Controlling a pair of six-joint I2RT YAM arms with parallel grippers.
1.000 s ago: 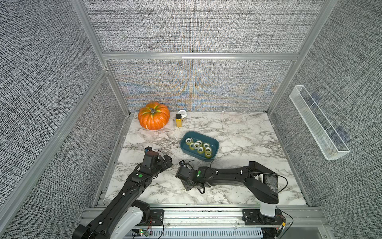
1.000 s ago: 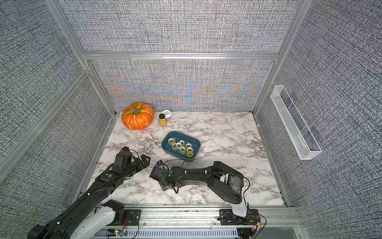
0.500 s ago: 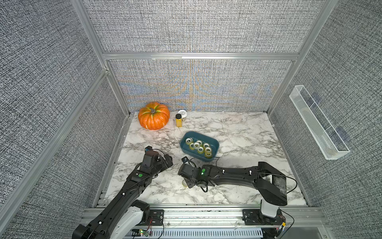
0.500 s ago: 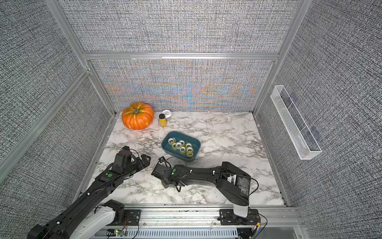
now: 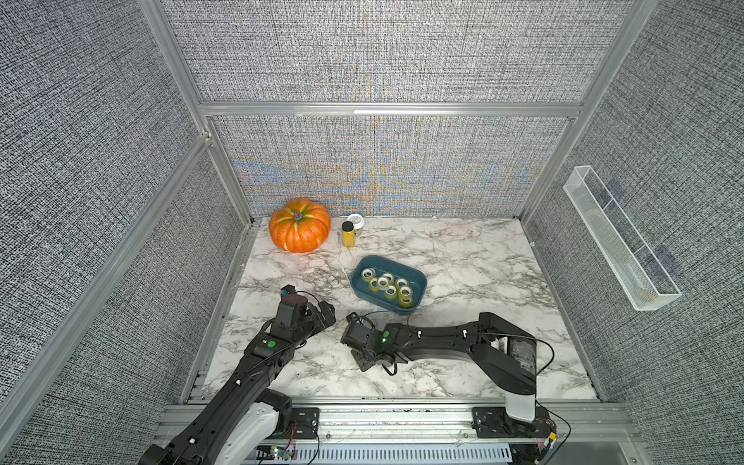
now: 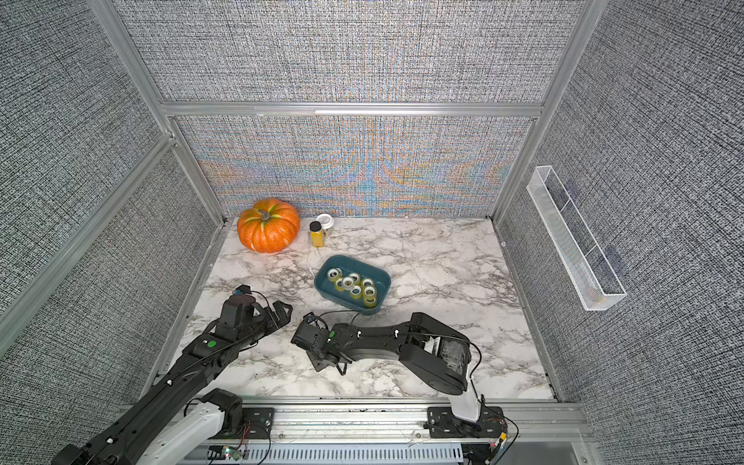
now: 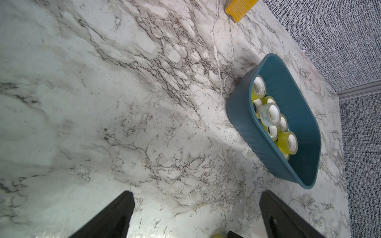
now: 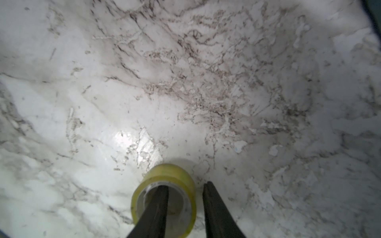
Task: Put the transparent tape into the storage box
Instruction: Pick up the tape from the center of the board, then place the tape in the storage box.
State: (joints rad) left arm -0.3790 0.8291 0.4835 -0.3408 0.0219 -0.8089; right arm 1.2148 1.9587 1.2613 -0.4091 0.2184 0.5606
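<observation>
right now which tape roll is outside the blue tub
The yellowish transparent tape roll at the right gripper, on marble; other rolls are in the teal plastic box.

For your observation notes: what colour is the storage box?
The storage box is dark teal-blue; the left wrist view shows it best.
</observation>
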